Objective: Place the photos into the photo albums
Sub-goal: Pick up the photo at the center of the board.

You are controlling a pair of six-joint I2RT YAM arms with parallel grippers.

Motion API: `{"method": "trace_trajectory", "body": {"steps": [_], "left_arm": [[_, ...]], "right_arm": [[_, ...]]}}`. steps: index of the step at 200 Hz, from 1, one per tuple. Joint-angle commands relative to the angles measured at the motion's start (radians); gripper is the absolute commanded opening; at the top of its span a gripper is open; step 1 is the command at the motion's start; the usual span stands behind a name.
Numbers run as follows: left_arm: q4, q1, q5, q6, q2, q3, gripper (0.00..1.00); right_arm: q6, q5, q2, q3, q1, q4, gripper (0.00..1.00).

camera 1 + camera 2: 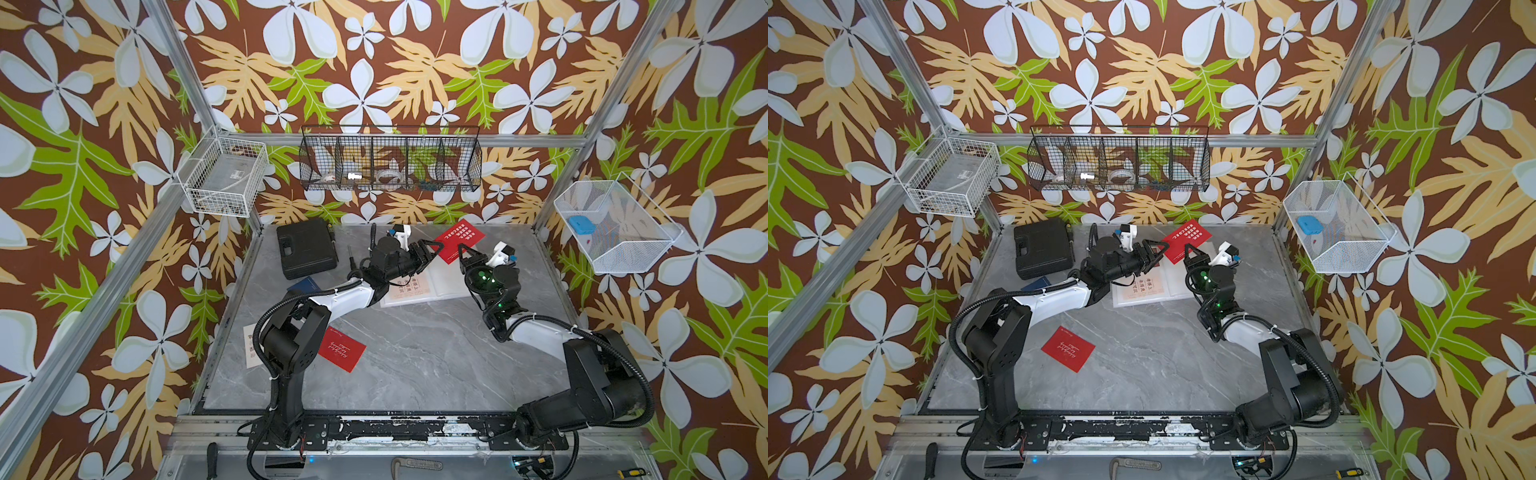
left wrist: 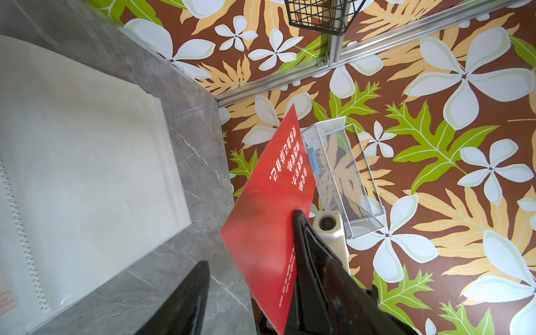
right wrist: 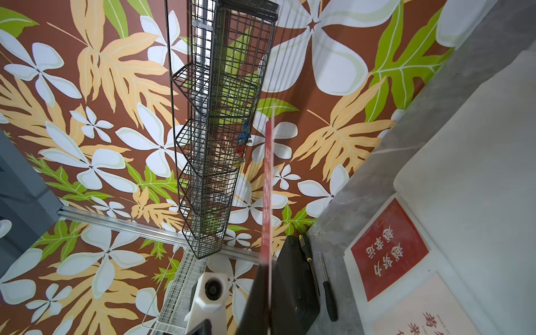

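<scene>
Table [image 1: 415, 357]: the grey marbled top fills the lower middle of both top views; every task item is laid on it or held over it.
Photo album [image 1: 449, 282]: laid open and flat at mid-frame beneath both grippers, so that its white pages are offered upward; an inserted cream card [image 1: 405, 286] and an inserted red card [image 3: 390, 249] are seen on its pages.
Black case [image 1: 306, 248]: set shut up-left of the album, clear of the work.
Held red card [image 1: 459, 239]: carried tilted in the air over the album's far edge, judged to be in hand-over or re-grip before insertion.
Loose cards: a loose red card [image 1: 341, 350] at lower left, a navy card [image 1: 305, 286] partly hidden by the left arm, and a loose cream card [image 1: 251, 345] at the table's left edge are judged unplaced.
Right gripper [image 1: 462, 249]: clamped tight on the held card, which is seen edge-on between its jaws in the right wrist view.
Left gripper [image 1: 435, 254]: jaws parted astride the card's opposite corner; both fingers are seen clear of the card, so no grip is judged made.
</scene>
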Motion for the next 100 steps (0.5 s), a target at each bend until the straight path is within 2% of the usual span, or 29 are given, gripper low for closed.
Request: {"method": "trace_trajectory", "body": {"steps": [1, 14, 46, 100], "left_arm": [[0.07, -0.001, 0.014, -0.007, 0.004, 0.019, 0.55], [0.081, -0.001, 0.016, -0.005, -0.002, 0.014, 0.44], [0.091, 0.0, 0.013, 0.0, -0.015, -0.008, 0.26], [0.089, 0.0, 0.028, 0.014, -0.001, 0.015, 0.17]], "right_arm": [[0.022, 0.012, 0.018, -0.001, 0.023, 0.062, 0.0], [0.044, 0.028, 0.032, -0.016, 0.032, 0.095, 0.0], [0.069, 0.063, 0.035, -0.042, 0.04, 0.125, 0.0], [0.096, 0.093, 0.036, -0.045, 0.056, 0.138, 0.0]]}}
